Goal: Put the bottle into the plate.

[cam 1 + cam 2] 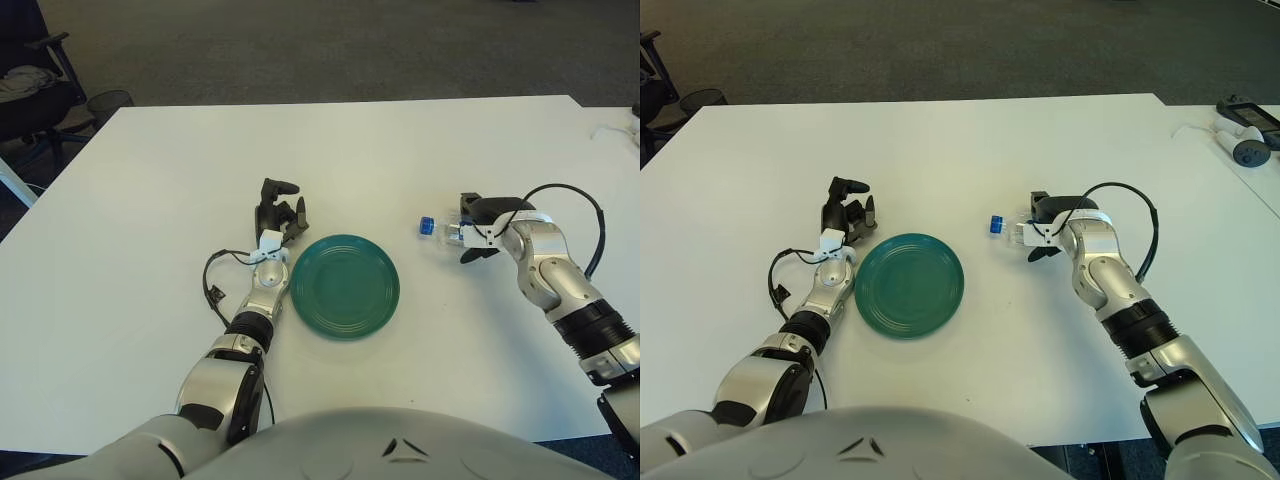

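My right hand has the bottle in its fingers, curled around the clear body with the blue cap sticking out toward my left. The bottle lies roughly level, low over the white table, to the right of the green plate and clear of its rim. I cannot tell whether it touches the table or hangs just above it.

My left hand shows just beside the plate's upper left edge, fingers loosely bent and holding nothing; it has no part in this.

The step, as I judge it, is still the grasp, before the carry across to the plate. To do the carry well I keep my grip firm on the body, since the plastic looks slick and light, and lift enough that the cap clears the rim. I aim for the plate's middle, lower until the bottle rests flat in the dish, then let go slowly, because a round bottle on its side may roll off.
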### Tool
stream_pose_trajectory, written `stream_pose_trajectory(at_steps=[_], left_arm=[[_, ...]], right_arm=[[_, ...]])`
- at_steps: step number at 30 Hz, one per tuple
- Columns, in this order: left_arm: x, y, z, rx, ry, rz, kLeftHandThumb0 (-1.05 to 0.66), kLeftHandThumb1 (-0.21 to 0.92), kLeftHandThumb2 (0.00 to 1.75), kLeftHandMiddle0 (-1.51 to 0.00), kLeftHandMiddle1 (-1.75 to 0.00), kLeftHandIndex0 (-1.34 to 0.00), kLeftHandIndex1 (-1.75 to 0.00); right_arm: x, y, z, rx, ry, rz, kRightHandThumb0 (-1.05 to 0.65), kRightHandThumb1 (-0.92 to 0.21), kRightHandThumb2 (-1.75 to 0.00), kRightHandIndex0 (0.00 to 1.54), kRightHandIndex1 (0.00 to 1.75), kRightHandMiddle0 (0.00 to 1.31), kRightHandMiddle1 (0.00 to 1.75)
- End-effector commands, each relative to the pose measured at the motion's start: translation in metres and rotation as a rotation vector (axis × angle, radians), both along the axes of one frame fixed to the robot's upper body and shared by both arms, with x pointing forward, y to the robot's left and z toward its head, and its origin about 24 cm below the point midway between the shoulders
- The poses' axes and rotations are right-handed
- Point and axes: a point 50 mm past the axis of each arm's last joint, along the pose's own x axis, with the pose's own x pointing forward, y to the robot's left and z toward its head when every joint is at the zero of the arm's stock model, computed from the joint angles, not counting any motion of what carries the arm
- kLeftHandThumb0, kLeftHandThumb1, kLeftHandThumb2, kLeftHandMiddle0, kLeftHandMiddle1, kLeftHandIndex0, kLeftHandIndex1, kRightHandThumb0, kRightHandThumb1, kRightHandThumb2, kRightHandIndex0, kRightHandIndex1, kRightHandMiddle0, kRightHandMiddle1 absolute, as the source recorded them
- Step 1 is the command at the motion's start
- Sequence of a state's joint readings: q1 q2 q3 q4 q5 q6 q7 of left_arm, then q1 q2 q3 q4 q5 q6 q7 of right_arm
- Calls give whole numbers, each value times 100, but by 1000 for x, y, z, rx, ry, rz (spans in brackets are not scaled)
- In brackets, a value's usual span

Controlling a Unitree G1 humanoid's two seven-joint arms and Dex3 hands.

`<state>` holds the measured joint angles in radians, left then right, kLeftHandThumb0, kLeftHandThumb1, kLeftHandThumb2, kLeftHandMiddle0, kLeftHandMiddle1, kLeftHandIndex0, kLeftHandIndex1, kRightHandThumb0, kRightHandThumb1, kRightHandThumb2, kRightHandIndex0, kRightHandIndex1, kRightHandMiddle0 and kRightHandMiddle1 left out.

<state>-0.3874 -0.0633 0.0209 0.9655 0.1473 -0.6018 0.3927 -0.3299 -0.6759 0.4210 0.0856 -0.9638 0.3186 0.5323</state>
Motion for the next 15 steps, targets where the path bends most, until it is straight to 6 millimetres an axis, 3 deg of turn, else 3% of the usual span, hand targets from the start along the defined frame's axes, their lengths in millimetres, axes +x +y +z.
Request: stream_pose_trajectory(at_steps=[1,15], left_arm=[[-20,6,-28,1,134,22,-39,66,88,-94,-175,-36,-175],[-22,9,-29,-1,137,28,-39,67,86,-92,-175,-35,-175]], right_arm=[[-2,-5,0,-24,2,-6,-54,-86,-2,57,119,14,169],[-6,-6,-6,-4,41,-19,-54,-85,-2,61,126,11,169]])
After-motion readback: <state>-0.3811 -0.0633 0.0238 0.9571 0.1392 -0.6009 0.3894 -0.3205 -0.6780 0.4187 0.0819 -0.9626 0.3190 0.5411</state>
